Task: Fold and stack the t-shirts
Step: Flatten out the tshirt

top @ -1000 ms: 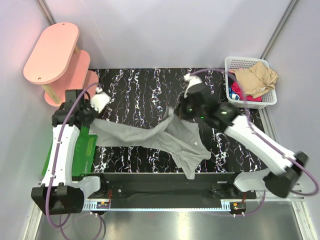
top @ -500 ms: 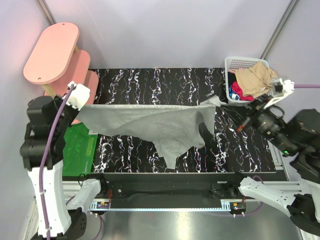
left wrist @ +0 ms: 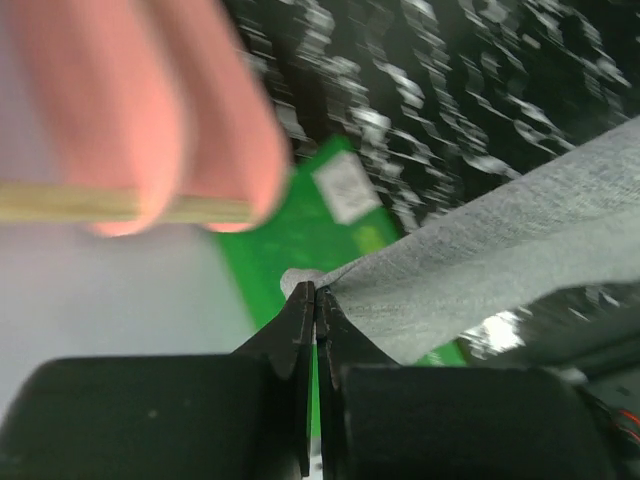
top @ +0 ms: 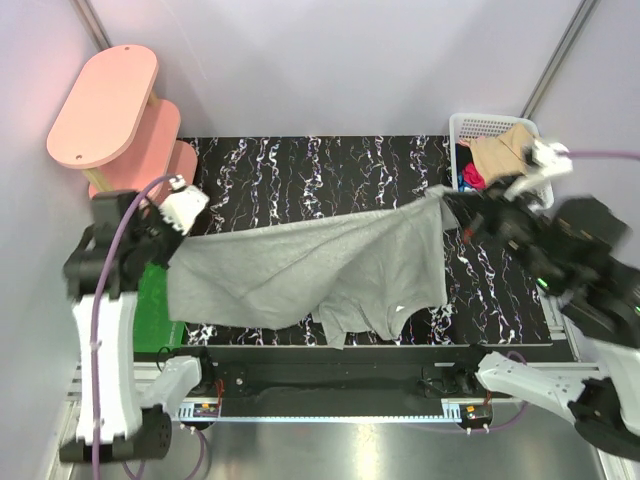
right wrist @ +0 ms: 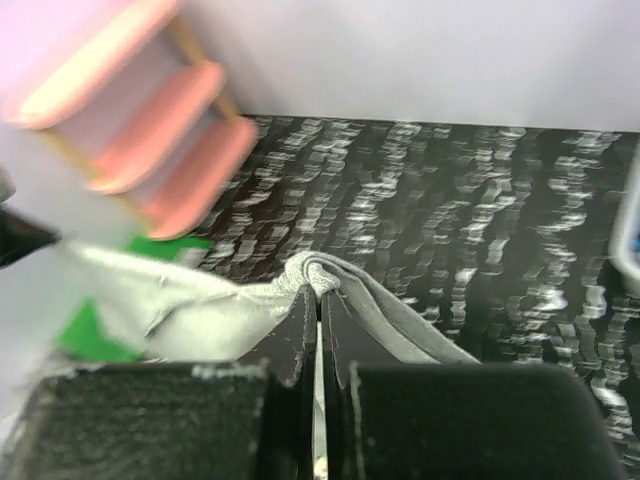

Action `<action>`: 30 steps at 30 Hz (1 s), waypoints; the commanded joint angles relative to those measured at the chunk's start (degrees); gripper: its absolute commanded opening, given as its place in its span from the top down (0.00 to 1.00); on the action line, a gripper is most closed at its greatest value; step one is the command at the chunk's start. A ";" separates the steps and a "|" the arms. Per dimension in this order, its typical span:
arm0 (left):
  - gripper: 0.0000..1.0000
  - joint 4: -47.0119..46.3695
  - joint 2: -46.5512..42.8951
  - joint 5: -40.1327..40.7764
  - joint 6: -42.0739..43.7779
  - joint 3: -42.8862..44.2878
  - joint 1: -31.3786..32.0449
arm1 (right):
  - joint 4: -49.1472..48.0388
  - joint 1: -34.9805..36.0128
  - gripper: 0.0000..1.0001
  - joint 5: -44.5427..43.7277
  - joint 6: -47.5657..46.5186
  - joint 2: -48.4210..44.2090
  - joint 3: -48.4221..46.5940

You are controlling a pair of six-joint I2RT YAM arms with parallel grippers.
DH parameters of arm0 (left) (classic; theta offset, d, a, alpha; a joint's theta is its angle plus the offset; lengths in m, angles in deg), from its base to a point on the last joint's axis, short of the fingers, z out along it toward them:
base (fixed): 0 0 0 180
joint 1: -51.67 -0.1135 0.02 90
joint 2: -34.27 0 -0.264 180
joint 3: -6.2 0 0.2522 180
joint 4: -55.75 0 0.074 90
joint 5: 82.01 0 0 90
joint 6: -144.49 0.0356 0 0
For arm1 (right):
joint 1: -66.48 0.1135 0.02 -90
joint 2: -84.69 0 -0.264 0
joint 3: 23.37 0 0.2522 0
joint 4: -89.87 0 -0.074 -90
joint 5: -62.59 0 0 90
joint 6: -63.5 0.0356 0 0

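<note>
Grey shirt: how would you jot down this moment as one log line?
left gripper: shut on grey t-shirt corner | right gripper: shut on opposite edge | grey t-shirt: stretched between arms over table | other shirts: in basket

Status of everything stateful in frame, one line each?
grey t-shirt: unfolded, stretched between both pincers, hanging over the table
left pincer: shut on grey t-shirt
right pincer: shut on grey t-shirt
basket: upright, holds crumpled shirts
tan t-shirt: crumpled, in basket
green mat: flat, partly hidden
</note>
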 commanded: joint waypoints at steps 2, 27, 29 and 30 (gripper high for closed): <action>1.00 -5.12 14.80 -7.58 -2.53 -7.64 -0.17 | -7.26 -10.22 1.00 -5.23 -6.40 22.16 -5.89; 0.95 -27.36 70.37 23.08 -7.72 22.42 1.42 | -9.72 -32.97 0.39 28.93 0.21 86.29 -45.10; 0.61 -28.94 70.55 25.29 -7.90 21.89 1.50 | -7.27 -32.80 0.13 27.35 0.48 85.77 -45.10; 0.48 -29.21 70.03 26.43 -8.07 21.46 1.50 | -5.87 -32.71 0.09 26.39 0.56 85.16 -45.01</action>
